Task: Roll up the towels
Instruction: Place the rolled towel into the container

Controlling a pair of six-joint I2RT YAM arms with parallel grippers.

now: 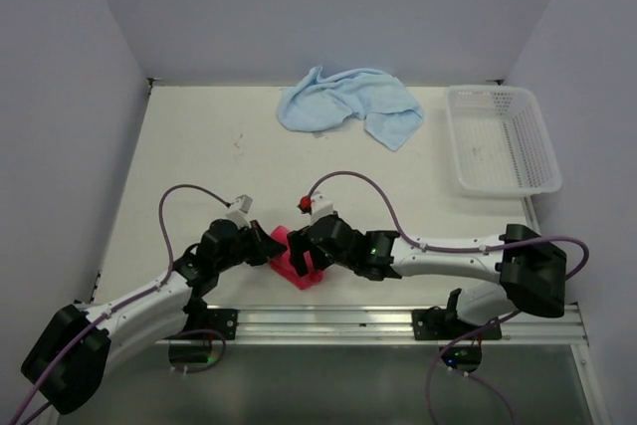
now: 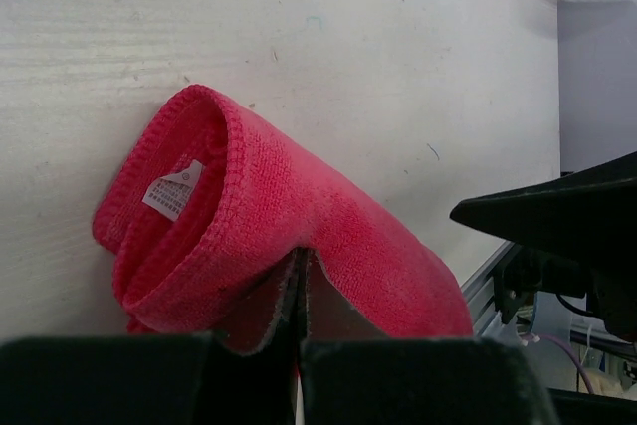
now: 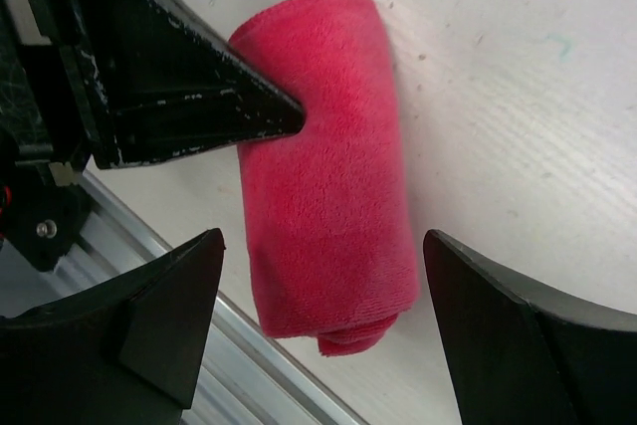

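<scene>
Seemingly against unrolling, left gripper [image 2: 301,350] pinches the red towel [image 2: 279,216] by the table [image 1: 199,146] near edge; right gripper [image 3: 323,246] gapes wide.

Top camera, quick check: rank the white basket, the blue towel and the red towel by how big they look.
1. white basket and blue towel: about alike in spread, too close to rank; the towel lies crumpled.
2. red towel: clearly smallest, rolled up and partly hidden.
</scene>
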